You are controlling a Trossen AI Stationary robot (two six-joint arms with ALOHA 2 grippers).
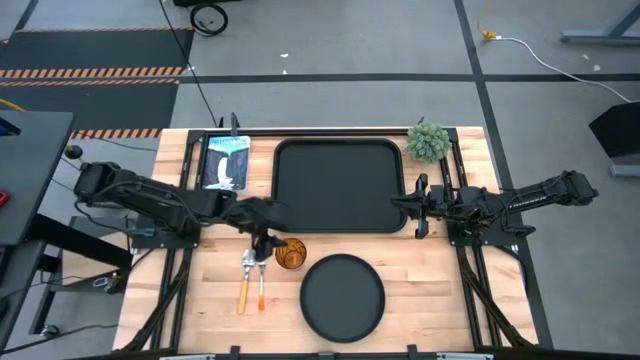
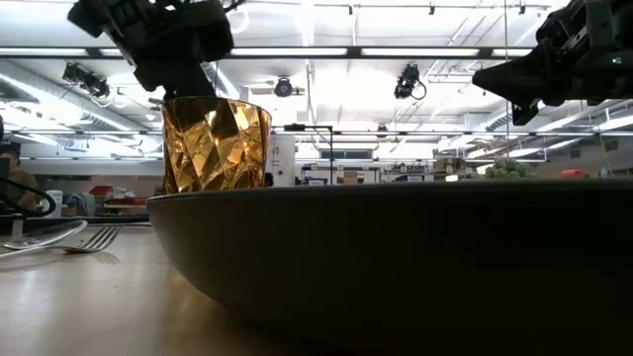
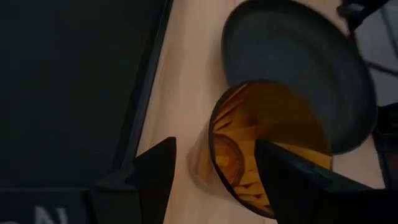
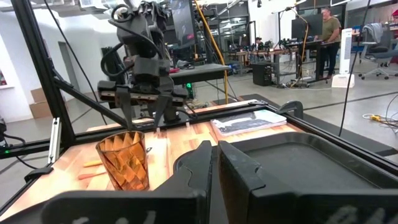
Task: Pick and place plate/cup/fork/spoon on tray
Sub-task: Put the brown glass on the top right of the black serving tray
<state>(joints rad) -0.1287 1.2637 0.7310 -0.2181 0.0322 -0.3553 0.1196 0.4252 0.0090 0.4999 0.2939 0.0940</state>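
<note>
we hold our left gripper [image 1: 263,243] spread wide just above the cup [image 1: 289,253], which stands on the table [image 1: 420,290] between tray [image 1: 338,185] and plate [image 1: 342,297]; one finger [image 3: 292,177] overhangs its rim. our right gripper [image 1: 420,207], fingers together, waits at the tray's right edge.

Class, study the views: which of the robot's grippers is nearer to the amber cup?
Left. The left gripper hangs open just above the cup, while the right gripper waits shut across the table by the tray.
</note>
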